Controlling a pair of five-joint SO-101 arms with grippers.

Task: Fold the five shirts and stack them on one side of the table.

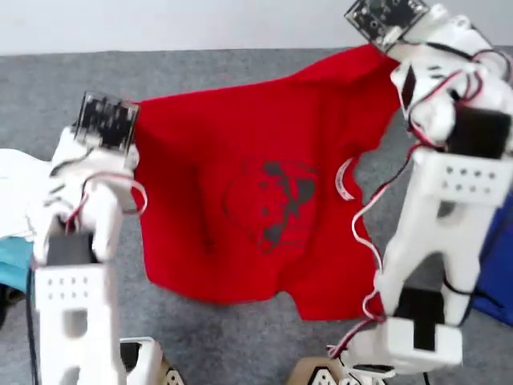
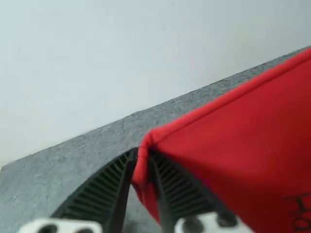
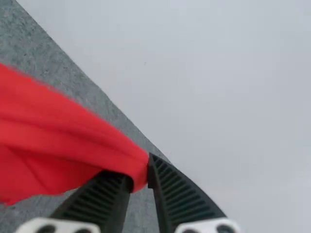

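Observation:
A red shirt (image 1: 256,200) with a dark print hangs stretched between both arms above the grey table (image 1: 240,345). My left gripper (image 2: 142,158) is shut on one corner of the red shirt (image 2: 243,145); in the high view it sits at the shirt's left top corner (image 1: 132,112). My right gripper (image 3: 143,167) is shut on another corner of the red shirt (image 3: 63,145), at the upper right in the high view (image 1: 385,56). The shirt's lower edge drapes toward the table front.
White cloth (image 1: 20,188) and teal cloth (image 1: 12,265) lie at the table's left edge. Blue cloth (image 1: 497,273) lies at the right edge. A pale wall (image 1: 160,24) borders the table's far side. Red and white cables (image 1: 365,233) hang along the right arm.

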